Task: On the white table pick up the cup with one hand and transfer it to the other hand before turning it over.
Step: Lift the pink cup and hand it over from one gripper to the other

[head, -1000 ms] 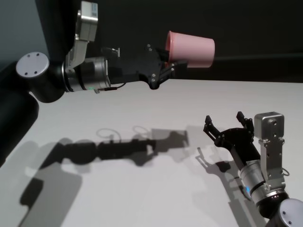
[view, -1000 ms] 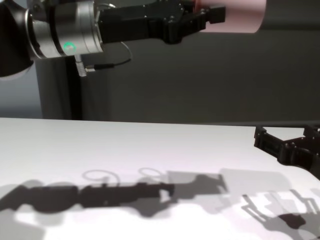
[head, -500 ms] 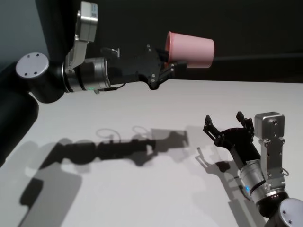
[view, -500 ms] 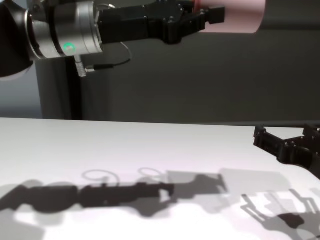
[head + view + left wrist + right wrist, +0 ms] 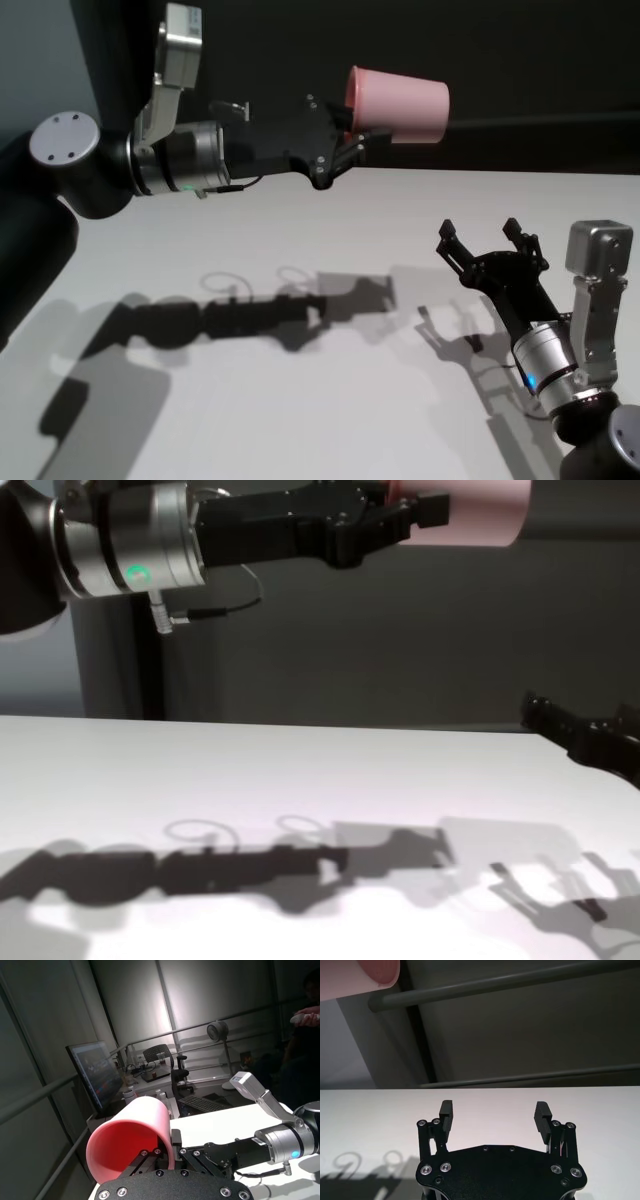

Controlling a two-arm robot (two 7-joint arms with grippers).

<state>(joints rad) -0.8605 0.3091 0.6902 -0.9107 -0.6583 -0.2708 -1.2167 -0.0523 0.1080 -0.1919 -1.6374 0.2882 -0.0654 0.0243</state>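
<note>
Head view: my left gripper clamps the cup aloft; right gripper spread, below. Handover and flip remain.

Head view looks down on the desk; chest view sits low at its edge; both share the cup.

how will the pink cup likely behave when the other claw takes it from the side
The cup is probably light: the left claw holds it sideways by the rim alone. Its smooth, tapered wall could let fingers slide toward the narrower base. The wall may flex under a squeeze, so the open right claw should close gently.
</note>
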